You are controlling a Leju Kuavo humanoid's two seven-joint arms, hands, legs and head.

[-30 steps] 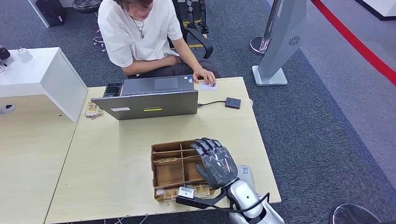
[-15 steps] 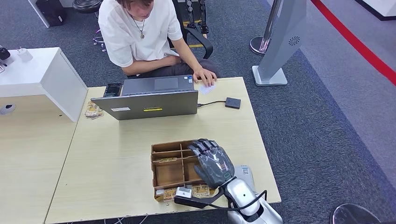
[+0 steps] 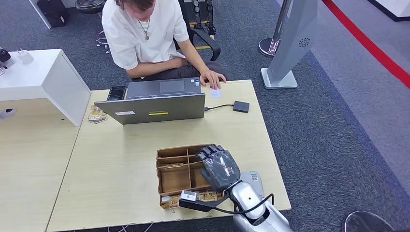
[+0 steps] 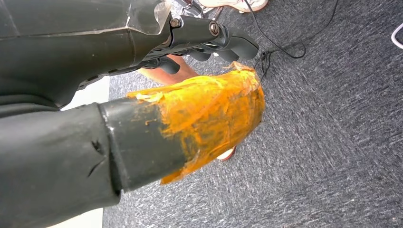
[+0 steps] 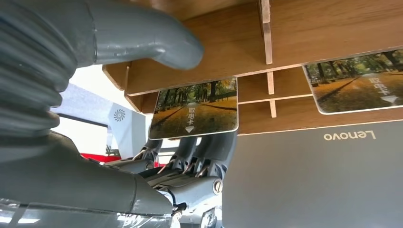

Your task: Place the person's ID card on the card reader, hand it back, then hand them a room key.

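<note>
"Lenovo" stands on the grey laptop lid (image 5: 313, 175) in the right wrist view — and each key card (image 5: 195, 108) in the wooden tray (image 5: 304, 28) reads "取电卡" over an arrow.

The right hand (image 3: 220, 167) hovers over the wooden tray (image 3: 167, 175); a person's hand (image 3: 212, 79) covers the ID card (image 3: 216, 91).

An open stretch of table (image 3: 121, 159) lies between the laptop (image 3: 154, 107) at upper centre and the divided wooden tray (image 3: 176, 174) at lower centre. The laptop's raised lid walls off the far edge toward the person (image 3: 145, 34). To its right, bare tabletop runs past the card reader (image 3: 241, 106) and cable, where the person's hand (image 3: 212, 78) covers the ID card (image 3: 215, 92). The right hand (image 3: 220, 166) hangs over the tray's right compartments.
</note>
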